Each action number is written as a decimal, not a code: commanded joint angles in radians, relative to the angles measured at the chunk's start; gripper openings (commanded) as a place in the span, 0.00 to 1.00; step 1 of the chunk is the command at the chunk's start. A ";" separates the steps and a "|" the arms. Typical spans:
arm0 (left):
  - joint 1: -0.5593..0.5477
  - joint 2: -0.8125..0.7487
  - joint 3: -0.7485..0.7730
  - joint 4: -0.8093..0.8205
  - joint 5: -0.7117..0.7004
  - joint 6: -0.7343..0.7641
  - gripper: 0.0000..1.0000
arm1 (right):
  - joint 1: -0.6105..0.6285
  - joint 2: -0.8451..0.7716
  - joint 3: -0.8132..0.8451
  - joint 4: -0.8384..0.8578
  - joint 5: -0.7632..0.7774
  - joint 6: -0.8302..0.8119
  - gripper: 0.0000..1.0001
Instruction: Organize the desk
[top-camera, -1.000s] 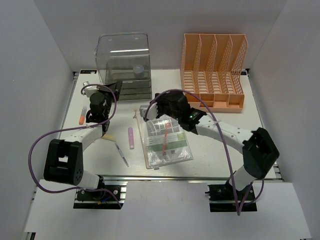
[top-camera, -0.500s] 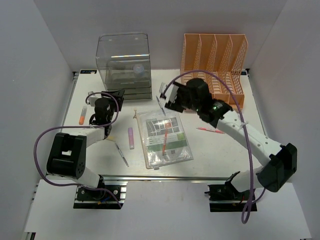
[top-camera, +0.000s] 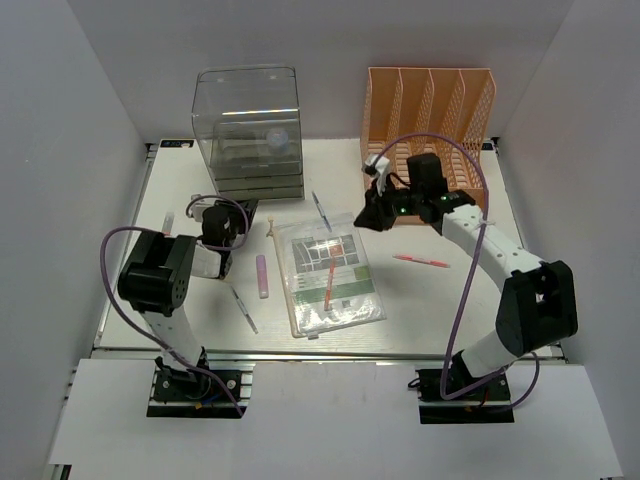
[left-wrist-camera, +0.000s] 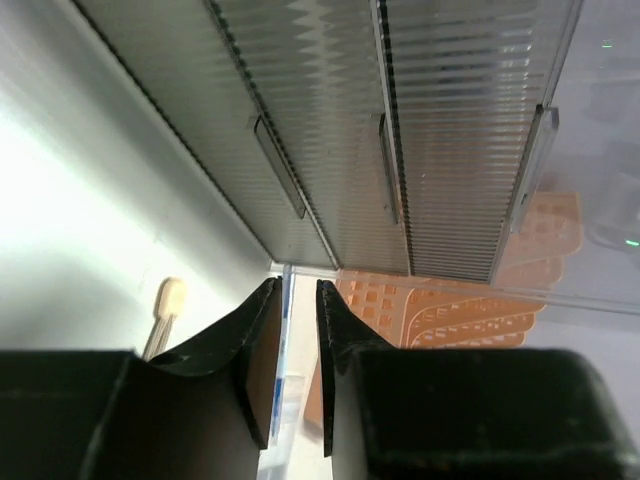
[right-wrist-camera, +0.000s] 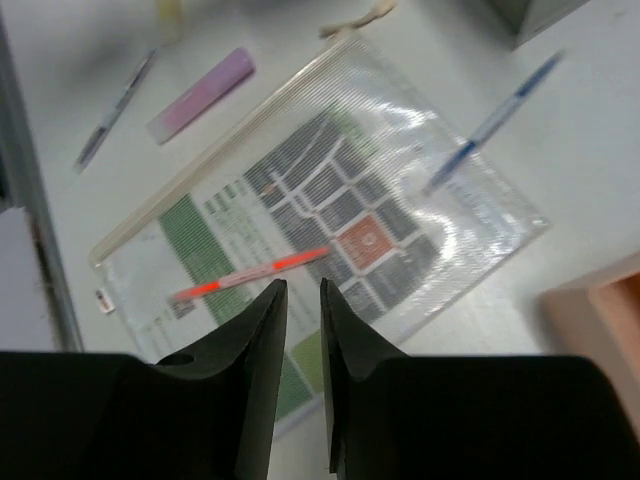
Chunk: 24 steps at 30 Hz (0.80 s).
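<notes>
**Picking Up Loose Clutter**

Find the white table (top-camera: 450, 300) ahead of both arm bases, clutter grouped round a clear pouch (top-camera: 350, 290). Treat the pink pen (top-camera: 420, 261), just right of the pouch, near the orange file rack (top-camera: 428, 140), as likely next pick. Note narrow, empty jaws on both arms: right jaws above the pouch, left jaws facing the clear drawer box (top-camera: 250, 130). Widen before descending; straddle the barrel crosswise.

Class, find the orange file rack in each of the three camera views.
Top external: orange file rack at the back right.
Left wrist: rack lower right, behind the clear drawer box.
Right wrist: only a rack corner, bottom right edge.
Shared landmark: the white desk.
</notes>
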 joint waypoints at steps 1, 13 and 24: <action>-0.004 0.041 0.018 0.216 -0.026 0.010 0.31 | 0.008 -0.091 -0.092 0.188 -0.194 0.062 0.26; -0.004 0.109 0.119 0.261 -0.045 0.021 0.36 | 0.007 -0.162 -0.230 0.246 -0.142 0.027 0.44; -0.004 0.118 0.162 0.106 -0.034 0.019 0.46 | -0.008 -0.189 -0.259 0.268 -0.141 0.030 0.45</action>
